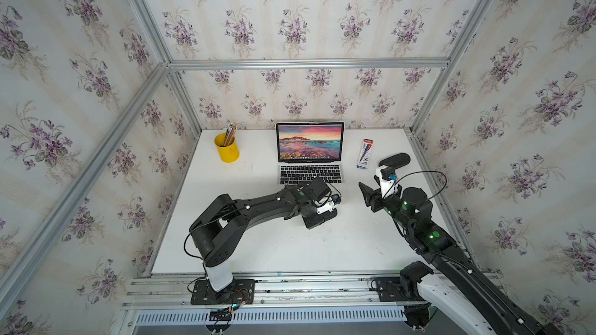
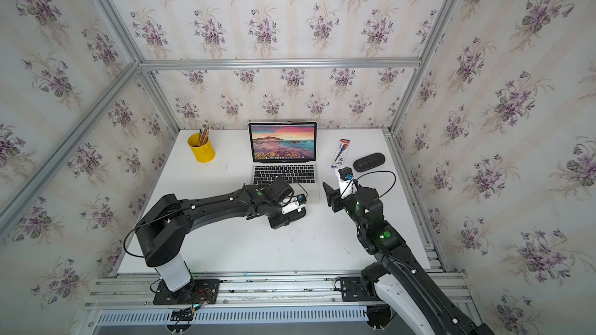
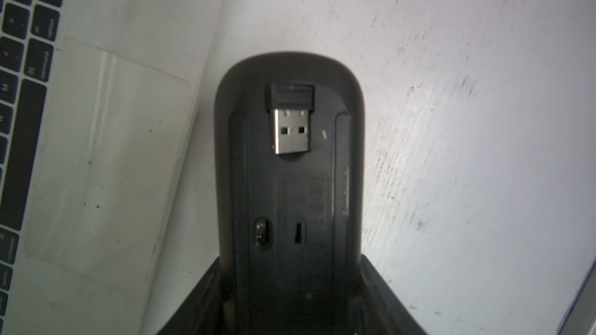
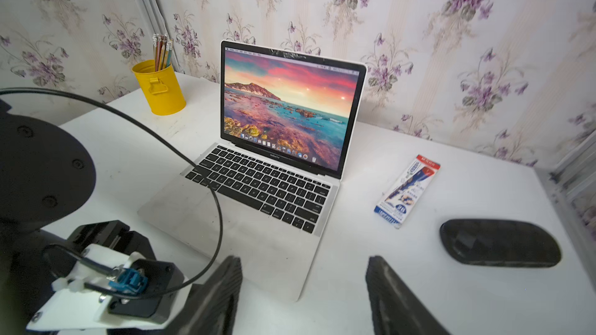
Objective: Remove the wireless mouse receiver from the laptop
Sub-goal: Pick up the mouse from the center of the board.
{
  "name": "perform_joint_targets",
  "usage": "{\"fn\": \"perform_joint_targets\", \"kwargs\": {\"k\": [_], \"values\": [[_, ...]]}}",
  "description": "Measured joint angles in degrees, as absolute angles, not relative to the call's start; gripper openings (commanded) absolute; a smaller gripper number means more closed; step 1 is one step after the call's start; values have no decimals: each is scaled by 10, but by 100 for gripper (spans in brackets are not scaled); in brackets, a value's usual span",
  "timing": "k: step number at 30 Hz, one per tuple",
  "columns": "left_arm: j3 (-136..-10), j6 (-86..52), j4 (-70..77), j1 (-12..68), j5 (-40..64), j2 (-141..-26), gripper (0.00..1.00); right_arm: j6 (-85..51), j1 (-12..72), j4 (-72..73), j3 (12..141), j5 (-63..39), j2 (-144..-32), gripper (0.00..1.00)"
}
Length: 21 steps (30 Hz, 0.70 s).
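Note:
In the left wrist view a flat black mouse lies underside up between the fingers of my left gripper, which is shut on its sides. The wireless mouse receiver, a tiny black stub with a bare silver plug, rests in a recess on that underside, out of the laptop. The silver laptop stands open at the back middle of the table. My left gripper hangs at its front right corner. To the right, my right gripper is open and holds nothing; in both top views it hovers above the table.
A yellow cup of pencils stands at the back left. A pen box and a black oblong case lie to the right of the laptop. Aluminium frame rails edge the white table.

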<state>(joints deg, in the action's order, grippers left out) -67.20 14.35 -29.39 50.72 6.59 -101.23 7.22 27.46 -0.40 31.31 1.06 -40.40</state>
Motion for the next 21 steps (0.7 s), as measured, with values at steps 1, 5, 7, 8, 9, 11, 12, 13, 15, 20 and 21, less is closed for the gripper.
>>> {"fn": "perform_joint_targets", "kwargs": {"k": [1, 5, 7, 8, 9, 11, 12, 13, 15, 20, 21], "values": [[-671, 138, -299, 507, 61, -1009, 51, 98, 288, -21, 333, 21, -411, 67], [-667, 121, -313, 506, 51, -1001, 51, 208, 359, -107, 419, 87, -444, 70], [-666, 111, -317, 504, 49, -995, 51, 271, 401, -152, 442, 138, -450, 71], [-664, 106, -318, 503, 49, -993, 51, 300, 418, -171, 442, 162, -447, 72], [-663, 101, -318, 502, 49, -989, 51, 341, 440, -193, 432, 189, -437, 72], [-662, 95, -317, 499, 53, -985, 51, 418, 460, -218, 389, 223, -399, 74], [-662, 91, -317, 498, 58, -983, 51, 457, 465, -223, 359, 237, -370, 74], [-663, 89, -318, 497, 61, -982, 51, 501, 469, -225, 325, 245, -337, 75], [-671, 86, -323, 495, 66, -982, 52, 583, 474, -217, 259, 244, -265, 77], [-710, 86, -342, 495, 88, -982, 53, 726, 476, -137, 164, 191, -181, 78], [-719, 86, -348, 495, 95, -981, 53, 750, 477, -111, 150, 176, -182, 78]]}}
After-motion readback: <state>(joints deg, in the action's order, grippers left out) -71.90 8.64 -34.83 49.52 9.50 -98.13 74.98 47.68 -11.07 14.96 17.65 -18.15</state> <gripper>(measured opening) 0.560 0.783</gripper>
